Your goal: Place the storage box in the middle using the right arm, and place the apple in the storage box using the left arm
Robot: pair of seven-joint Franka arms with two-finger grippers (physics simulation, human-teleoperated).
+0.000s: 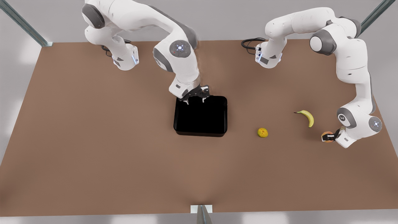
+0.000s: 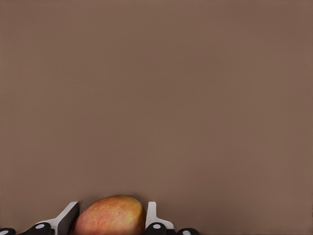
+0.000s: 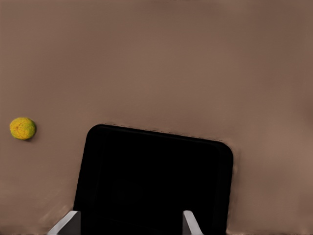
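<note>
While the box sits mid-table, status:
Risk: apple (image 2: 110,215) looks held low in the jaws; a fast swing could drop it.
Left gripper (image 1: 332,136): closed on apple, front view's right, near banana (image 1: 306,117).
Right gripper (image 1: 195,96): jaws spread over storage box (image 1: 201,115) far rim.

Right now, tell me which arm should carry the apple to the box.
Left. Its end effector already has fingers on either side of the apple at the front view's right. The right end effector is spread open at the box far edge.
</note>
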